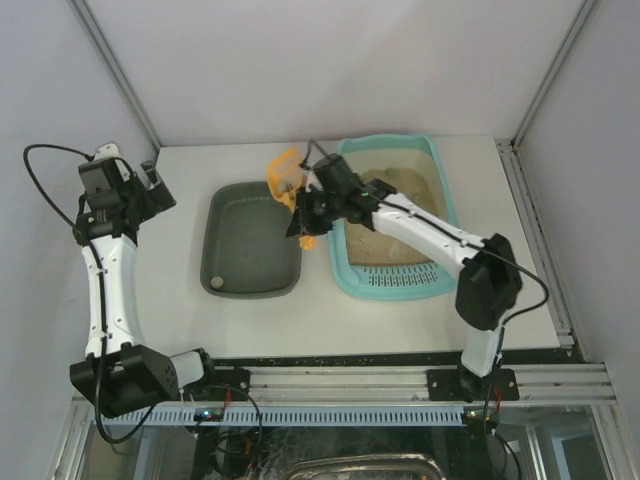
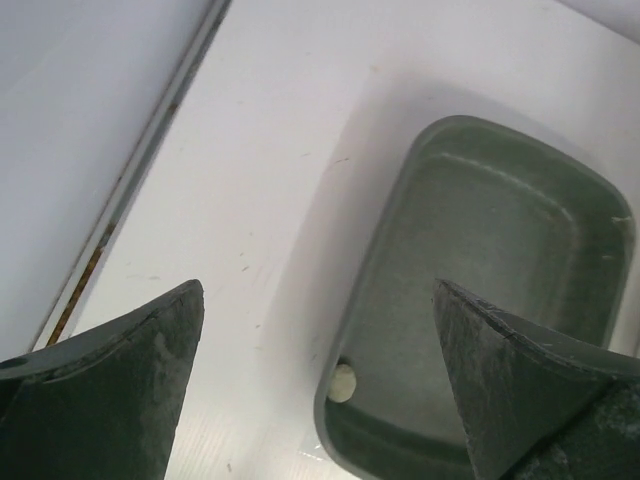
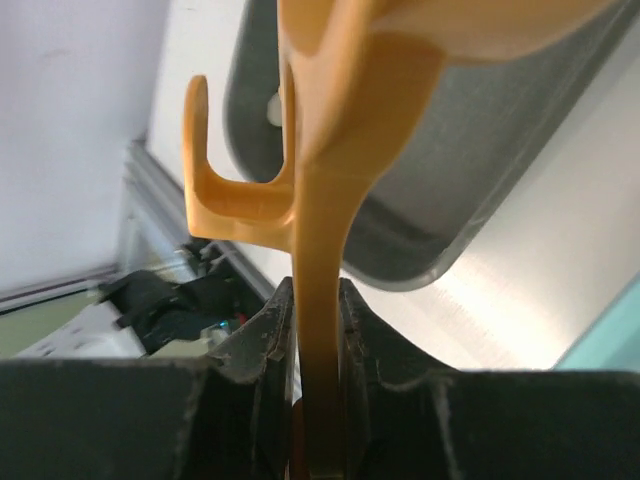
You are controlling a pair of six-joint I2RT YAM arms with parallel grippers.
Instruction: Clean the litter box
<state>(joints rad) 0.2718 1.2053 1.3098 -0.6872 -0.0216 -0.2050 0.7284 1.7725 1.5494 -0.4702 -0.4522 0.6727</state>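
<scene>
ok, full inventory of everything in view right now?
litter box: 1, light turquoise, right side of table
litter: beige, inside litter box
tray: 1, dark grey-green, left of litter box
lump: 1, pale, tray's near-left corner
scoop: 1, orange, over tray's far-right corner
table: 1, white
left claw: 1, dark, open and empty, far left
right claw: 1, dark, shut on scoop handle

Litter box (image 1: 385,285) partly behind right arm (image 1: 425,228)
</scene>
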